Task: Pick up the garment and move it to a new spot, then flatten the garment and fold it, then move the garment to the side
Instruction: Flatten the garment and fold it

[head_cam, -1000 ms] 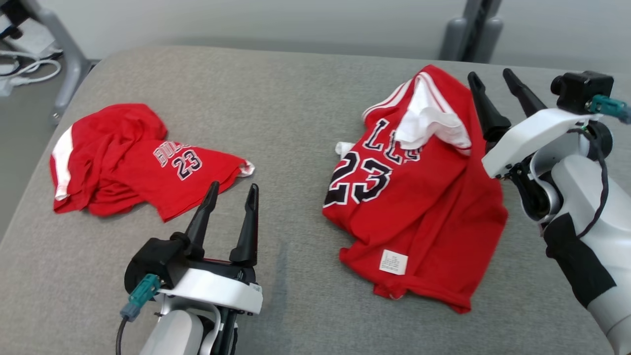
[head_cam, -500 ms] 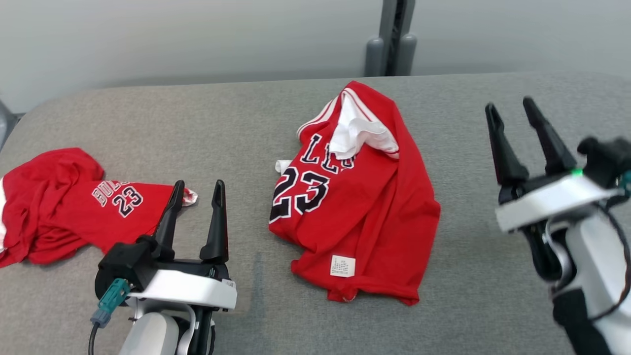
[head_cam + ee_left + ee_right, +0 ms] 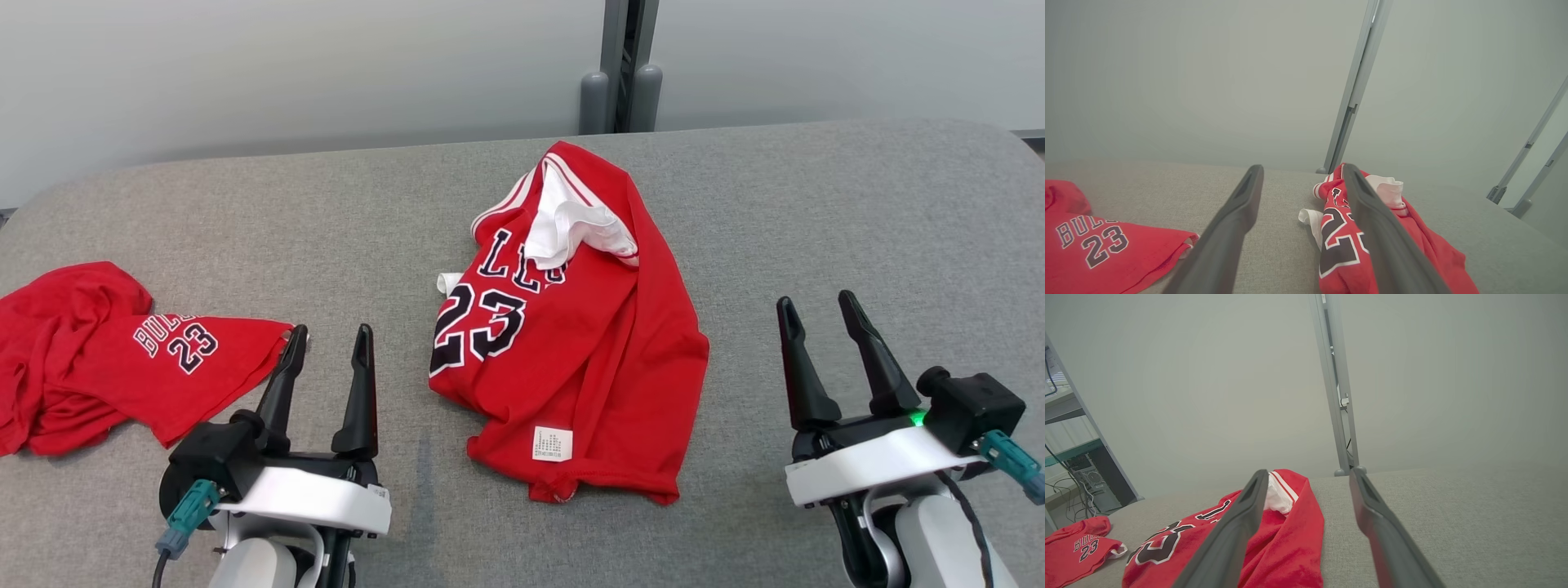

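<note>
A crumpled red garment (image 3: 571,343) with a black "23", white inner fabric and a white label lies in the middle of the grey table (image 3: 816,212); the wrist views show it too (image 3: 1347,241) (image 3: 1286,543). My left gripper (image 3: 328,341) stands open at the lower left, apart from its left edge. Near the lower right, my right gripper (image 3: 816,308) is open as well, off the garment's right edge. Both hold nothing.
A second red garment (image 3: 122,359) printed "BULLS 23" lies bunched at the table's left edge, close to my left gripper's fingers; it also shows as the second garment (image 3: 1098,249) (image 3: 1081,549). A grey post (image 3: 620,65) stands behind the table against the pale wall.
The camera swung right, shifting the whole picture left. My right gripper pulled back from the garment's upper right edge down to the lower right. The garment lies unchanged.
</note>
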### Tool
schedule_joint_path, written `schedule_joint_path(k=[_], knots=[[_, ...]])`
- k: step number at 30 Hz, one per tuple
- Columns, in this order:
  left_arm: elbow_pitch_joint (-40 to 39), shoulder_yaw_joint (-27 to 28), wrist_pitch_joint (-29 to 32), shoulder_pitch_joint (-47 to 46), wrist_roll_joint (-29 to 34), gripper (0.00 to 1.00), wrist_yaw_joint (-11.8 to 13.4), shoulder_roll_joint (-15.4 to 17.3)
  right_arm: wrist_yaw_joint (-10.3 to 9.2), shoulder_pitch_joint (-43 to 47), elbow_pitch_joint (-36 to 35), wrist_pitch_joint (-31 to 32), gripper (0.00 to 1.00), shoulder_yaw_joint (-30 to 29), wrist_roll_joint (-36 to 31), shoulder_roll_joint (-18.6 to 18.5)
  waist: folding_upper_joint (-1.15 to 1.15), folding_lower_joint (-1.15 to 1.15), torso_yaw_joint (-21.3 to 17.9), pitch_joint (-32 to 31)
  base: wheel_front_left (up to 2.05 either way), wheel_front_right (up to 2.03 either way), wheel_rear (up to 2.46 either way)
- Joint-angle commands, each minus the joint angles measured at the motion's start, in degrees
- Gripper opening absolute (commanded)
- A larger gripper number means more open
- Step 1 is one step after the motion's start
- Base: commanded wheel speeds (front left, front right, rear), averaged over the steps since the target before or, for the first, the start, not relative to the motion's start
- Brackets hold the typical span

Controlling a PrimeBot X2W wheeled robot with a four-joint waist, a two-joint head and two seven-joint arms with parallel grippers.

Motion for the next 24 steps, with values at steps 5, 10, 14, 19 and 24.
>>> schedule_joint_path(k=[5,10,14,19,24], knots=[[0.29,-0.09,-0.21,-0.16,0.41,1.00,-0.38,0.23,-0.02,0.86,-0.60,-0.08,1.00,0.34,-2.07,0.39,0.00,0.00,0.25,0.08,0.00,0.00,0.00],[0.26,-0.68,-0.21,0.08,0.54,1.00,-0.35,0.23,-0.02,1.17,-0.70,-0.08,1.00,-0.12,-2.55,0.79,0.00,0.00,0.48,0.11,0.00,0.00,0.00],[0.31,-1.16,-0.21,-0.13,0.33,1.00,-0.28,0.22,-0.02,1.55,-0.19,-0.09,1.00,1.39,-2.81,1.13,0.00,0.00,0.85,0.28,0.00,0.00,0.00],[0.40,-1.66,-0.21,-0.38,0.03,1.00,-0.13,0.23,-0.02,2.07,2.08,2.07,1.00,5.95,0.05,1.48,0.00,0.00,1.70,0.70,0.00,0.00,0.00],[0.64,-2.12,-0.21,-0.29,-0.15,1.00,-0.13,0.22,-0.02,1.93,4.35,6.22,1.00,11.96,5.79,1.61,0.00,0.00,2.84,1.33,0.00,0.00,0.00]])
